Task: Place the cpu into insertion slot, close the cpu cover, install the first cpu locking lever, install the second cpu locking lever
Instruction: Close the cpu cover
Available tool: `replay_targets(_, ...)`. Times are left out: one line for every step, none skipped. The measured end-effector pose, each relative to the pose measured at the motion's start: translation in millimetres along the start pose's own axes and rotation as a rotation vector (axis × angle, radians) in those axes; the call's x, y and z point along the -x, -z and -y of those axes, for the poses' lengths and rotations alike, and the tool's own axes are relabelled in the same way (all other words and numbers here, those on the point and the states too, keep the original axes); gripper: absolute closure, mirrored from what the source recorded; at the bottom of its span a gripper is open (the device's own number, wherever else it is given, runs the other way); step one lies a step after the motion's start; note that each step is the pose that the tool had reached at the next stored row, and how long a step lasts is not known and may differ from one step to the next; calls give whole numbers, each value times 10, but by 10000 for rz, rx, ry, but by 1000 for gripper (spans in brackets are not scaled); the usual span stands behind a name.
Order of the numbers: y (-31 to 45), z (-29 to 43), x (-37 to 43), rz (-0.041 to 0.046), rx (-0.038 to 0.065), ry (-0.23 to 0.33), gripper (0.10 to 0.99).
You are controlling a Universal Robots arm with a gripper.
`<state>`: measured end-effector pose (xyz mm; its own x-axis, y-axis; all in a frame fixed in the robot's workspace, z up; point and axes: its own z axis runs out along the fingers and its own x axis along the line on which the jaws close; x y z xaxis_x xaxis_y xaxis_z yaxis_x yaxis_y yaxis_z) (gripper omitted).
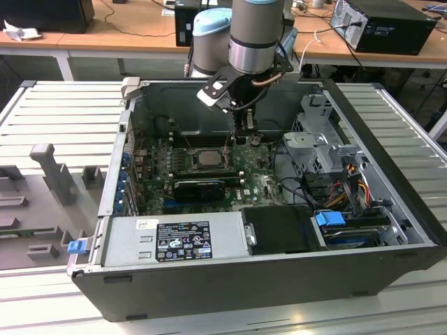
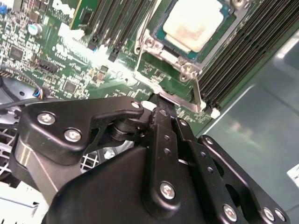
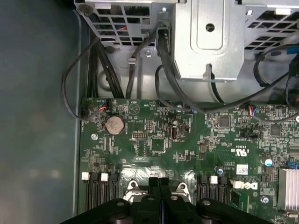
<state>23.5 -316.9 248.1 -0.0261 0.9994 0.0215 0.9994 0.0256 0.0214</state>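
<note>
Inside the open computer case [image 1: 279, 279]: cpu [image 1: 207, 158] seated, cover [image 2: 183, 70] flat around it. Gripper [image 2: 159, 99] jaws clenched together, tips at silver lever [image 2: 198, 93]; cpu toward exterior view's left, nearer.

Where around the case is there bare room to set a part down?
Bare: ribbed table on the exterior view's left of the case, beyond the grey fixtures, and the strip on its right. Crowded: the end effector beside the cpu, cables by the drive cage.
</note>
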Motion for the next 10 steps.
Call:
replay_targets(0, 10, 0, -1, 0, 1, 980)
replay_targets(0, 17, 0, 1, 1, 1, 980)
replay_targets(0, 21, -1, 0, 0, 0, 980)
replay_targets(0, 26, -1, 0, 0, 1, 980)
replay_targets(0, 31, -1, 0, -2, 1, 980)
replay_targets(0, 37, -1, 0, 0, 1, 980)
replay_targets(0, 41, -1, 0, 0, 1, 980)
replay_targets(0, 45, -1, 0, 0, 1, 980)
replay_targets(1, 53, -1, 0, 0, 1, 980)
replay_targets(1, 59, -2, 0, 0, 1, 980)
